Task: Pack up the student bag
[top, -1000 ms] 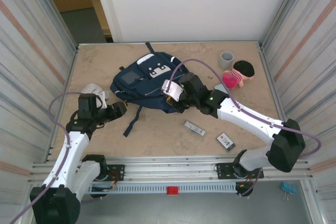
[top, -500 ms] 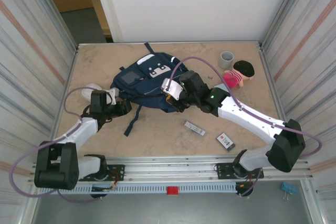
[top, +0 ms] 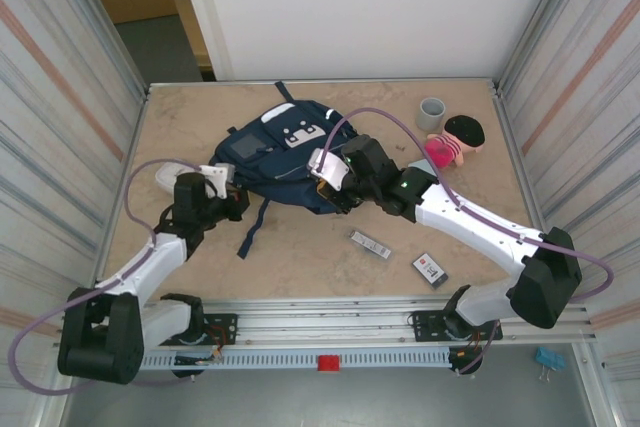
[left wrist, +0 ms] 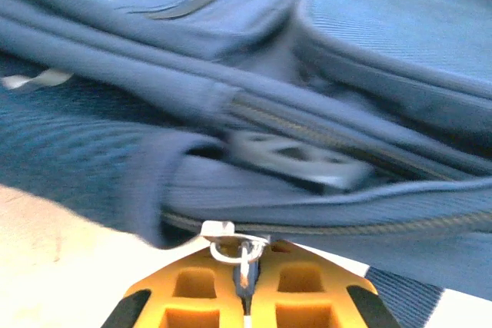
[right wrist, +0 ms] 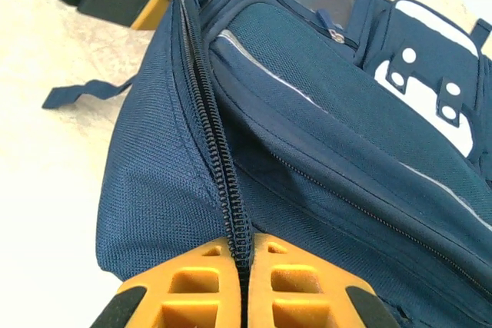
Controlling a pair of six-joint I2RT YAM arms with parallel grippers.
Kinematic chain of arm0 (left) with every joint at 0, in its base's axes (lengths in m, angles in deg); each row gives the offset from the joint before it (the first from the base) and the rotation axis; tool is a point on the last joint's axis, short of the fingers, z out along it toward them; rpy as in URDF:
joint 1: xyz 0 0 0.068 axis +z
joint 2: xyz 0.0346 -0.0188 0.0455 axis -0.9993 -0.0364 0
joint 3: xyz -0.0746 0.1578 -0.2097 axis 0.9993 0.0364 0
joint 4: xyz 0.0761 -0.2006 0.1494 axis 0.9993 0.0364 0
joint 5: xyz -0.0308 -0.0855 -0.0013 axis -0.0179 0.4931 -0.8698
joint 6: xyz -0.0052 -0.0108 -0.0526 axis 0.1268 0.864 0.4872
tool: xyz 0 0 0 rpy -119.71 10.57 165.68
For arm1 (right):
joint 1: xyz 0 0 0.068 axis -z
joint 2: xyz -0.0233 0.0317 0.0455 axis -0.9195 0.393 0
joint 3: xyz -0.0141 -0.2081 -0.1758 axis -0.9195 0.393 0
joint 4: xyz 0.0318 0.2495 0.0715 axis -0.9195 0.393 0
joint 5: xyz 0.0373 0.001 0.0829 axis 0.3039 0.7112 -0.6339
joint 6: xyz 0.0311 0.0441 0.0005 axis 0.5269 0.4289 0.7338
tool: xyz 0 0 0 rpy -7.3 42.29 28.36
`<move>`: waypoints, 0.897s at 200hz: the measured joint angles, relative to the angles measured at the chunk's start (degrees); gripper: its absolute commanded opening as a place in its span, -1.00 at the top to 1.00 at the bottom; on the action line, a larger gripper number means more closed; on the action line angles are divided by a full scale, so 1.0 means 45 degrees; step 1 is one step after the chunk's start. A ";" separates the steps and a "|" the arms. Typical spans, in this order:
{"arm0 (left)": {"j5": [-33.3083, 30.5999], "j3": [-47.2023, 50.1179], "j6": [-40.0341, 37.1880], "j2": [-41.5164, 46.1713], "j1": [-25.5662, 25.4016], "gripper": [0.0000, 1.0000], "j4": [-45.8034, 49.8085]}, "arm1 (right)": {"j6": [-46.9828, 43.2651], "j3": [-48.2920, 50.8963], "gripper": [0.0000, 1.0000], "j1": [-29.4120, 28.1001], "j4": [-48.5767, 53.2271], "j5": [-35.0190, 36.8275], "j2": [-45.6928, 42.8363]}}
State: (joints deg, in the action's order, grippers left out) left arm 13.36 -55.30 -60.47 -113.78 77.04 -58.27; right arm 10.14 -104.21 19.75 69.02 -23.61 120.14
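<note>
Navy student bag (top: 280,162) is lying flat in the upper middle of the overhead frame, its main zipper (right wrist: 219,167) looking closed. The left gripper (left wrist: 246,301) is clamping the metal zipper pull (left wrist: 234,247) at the bag's lower left edge, while the right gripper (right wrist: 244,282) is pinching the main zipper at its lower right. Packing appears barely begun, with a plush doll (top: 458,137), grey cup (top: 432,113), slim packet (top: 370,243) and small box (top: 430,267) waiting on the table (top: 300,257) to the bag's right.

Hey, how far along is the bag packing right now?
Nothing looks packed: the zipper on the student bag is closed. In hand: the left jaws pinch a zipper pull, the right jaws clamp that zipper. Left: open it, then probably load the doll, grey cup, flat packet and small box.
</note>
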 measured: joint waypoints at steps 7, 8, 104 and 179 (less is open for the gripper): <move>-0.0083 -0.0024 -0.0121 0.0267 -0.0408 1.00 0.0282 | 0.0141 0.0000 1.00 0.0000 -0.0005 0.0073 0.0000; -0.0092 -0.0024 -0.0131 0.0296 -0.0452 1.00 0.0325 | 0.0180 0.0000 1.00 0.0000 -0.0005 0.0092 0.0005; 0.0155 -0.1579 -0.0087 0.1982 -0.3876 1.00 0.4031 | 0.2953 0.0398 1.00 -0.0850 -0.1647 0.0170 0.0962; -0.0651 -0.1812 0.0631 0.2647 -0.4308 1.00 0.6144 | 0.6319 0.0612 -0.55 0.0719 -0.2307 -0.2016 0.0257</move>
State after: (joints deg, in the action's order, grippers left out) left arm 10.43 -63.45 -57.63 -101.87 57.66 -30.62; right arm 38.58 -101.46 22.98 58.64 -32.68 121.30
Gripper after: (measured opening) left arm 0.055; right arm 0.712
